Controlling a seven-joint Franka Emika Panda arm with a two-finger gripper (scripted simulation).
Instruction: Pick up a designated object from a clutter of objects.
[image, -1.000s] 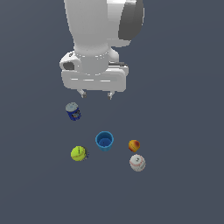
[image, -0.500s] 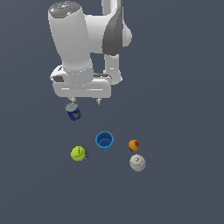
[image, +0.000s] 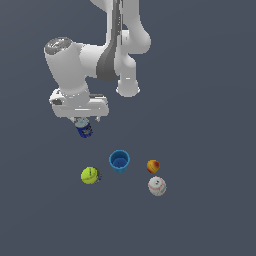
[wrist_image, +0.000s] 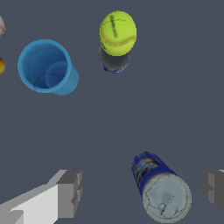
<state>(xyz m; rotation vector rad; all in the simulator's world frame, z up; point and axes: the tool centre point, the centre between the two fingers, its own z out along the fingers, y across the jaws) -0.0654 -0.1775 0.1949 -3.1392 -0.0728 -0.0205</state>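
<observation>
The gripper (wrist_image: 142, 192) hangs wide open and empty over the upright dark blue can (wrist_image: 161, 187), which sits off-centre toward the 3 o'clock finger

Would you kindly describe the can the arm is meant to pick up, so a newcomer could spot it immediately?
Find the white gripper in the exterior view; the dark blue can stands directly beneath it, apart from the other items. In the wrist view it sits between the open fingers. Unlike the lighter blue cup, which is open, it has a silver-grey top and a picture label.
</observation>
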